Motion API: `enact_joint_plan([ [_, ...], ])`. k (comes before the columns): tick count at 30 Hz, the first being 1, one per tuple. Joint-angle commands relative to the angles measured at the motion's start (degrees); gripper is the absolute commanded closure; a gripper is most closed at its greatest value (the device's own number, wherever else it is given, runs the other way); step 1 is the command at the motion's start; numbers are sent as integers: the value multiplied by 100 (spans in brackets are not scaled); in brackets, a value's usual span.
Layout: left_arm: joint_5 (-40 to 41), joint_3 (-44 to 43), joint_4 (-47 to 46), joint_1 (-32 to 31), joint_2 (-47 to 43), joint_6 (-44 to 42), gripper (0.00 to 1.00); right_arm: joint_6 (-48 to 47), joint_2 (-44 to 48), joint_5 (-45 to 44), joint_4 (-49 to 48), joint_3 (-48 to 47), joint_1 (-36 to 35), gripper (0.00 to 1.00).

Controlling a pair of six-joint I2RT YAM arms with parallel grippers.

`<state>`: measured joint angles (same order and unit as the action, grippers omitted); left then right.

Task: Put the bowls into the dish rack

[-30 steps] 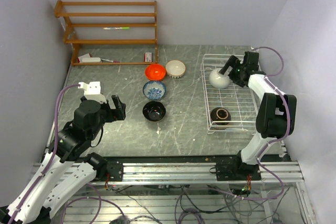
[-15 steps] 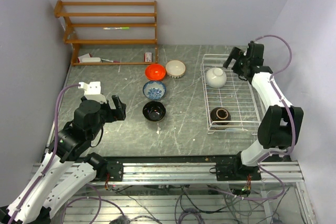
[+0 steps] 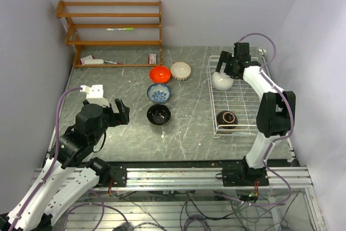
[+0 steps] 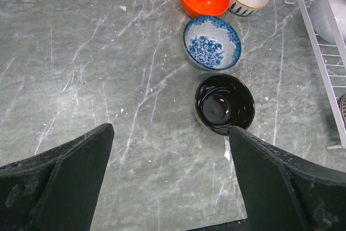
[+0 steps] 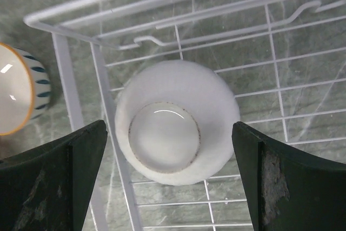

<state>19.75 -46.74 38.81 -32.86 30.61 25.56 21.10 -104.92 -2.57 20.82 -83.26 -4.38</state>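
- Matte white bowl (image 5: 175,120), upside down with its foot ring showing, sits in the thin-wire dish rack (image 3: 236,101).
- Right gripper (image 5: 168,127): jaws spread above it, contact unclear.
- Left gripper (image 4: 170,131): jaws spread, empty, its fingers cropped by the frame.

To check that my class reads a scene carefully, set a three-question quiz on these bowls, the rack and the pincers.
1. How many bowls lie in the dish rack?
2. True or false: the white bowl lies upside down.
3. Which bowl on the table is nearest the left pincer? A orange-red, B black bowl, C cream.
Key: 1 two; 2 true; 3 B.
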Motion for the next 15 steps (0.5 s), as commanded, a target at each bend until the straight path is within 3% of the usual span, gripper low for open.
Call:
enact_joint_plan([
  [1,-45,18,-137,-43,-25,7,1,-275,-240,-693,70,-283,-250,0],
  [8,-63,29,-145,-45,-22,9,1,-60,-358,-1634,394,-166,-295,0],
  [15,-200,38,-195,-38,63,-38,1,421,304,-2712,680,993,-264,0],
])
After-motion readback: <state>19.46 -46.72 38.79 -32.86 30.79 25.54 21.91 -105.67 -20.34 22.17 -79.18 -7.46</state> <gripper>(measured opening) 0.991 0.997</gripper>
